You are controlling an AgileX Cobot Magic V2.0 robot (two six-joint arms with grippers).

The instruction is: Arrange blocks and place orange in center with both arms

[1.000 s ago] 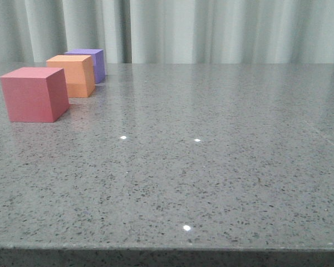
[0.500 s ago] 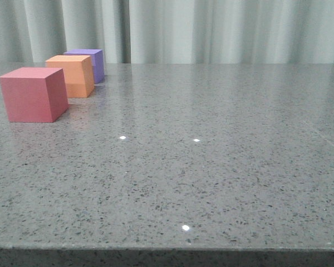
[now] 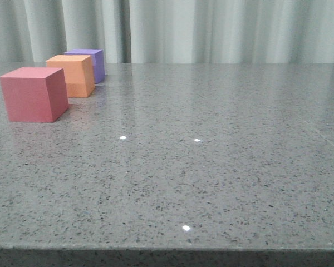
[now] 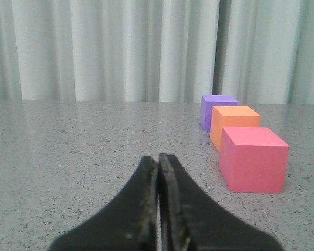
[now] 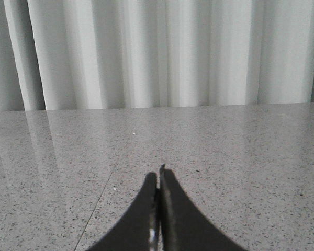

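Both grippers are matte black. The left gripper [image 4: 158, 159] has two broad fingers that taper from a wide base, with scuffed, pale-flecked inner edges. The right gripper [image 5: 158, 175] shows the same curved, pointed shape.

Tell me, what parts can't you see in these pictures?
- Matte purple cube: its lower near part sits behind the matte orange cube, front and left wrist views.
- Orange cube: a lower corner is covered by the matte red-pink cube, left wrist view.
- Both arms: outside the front view.
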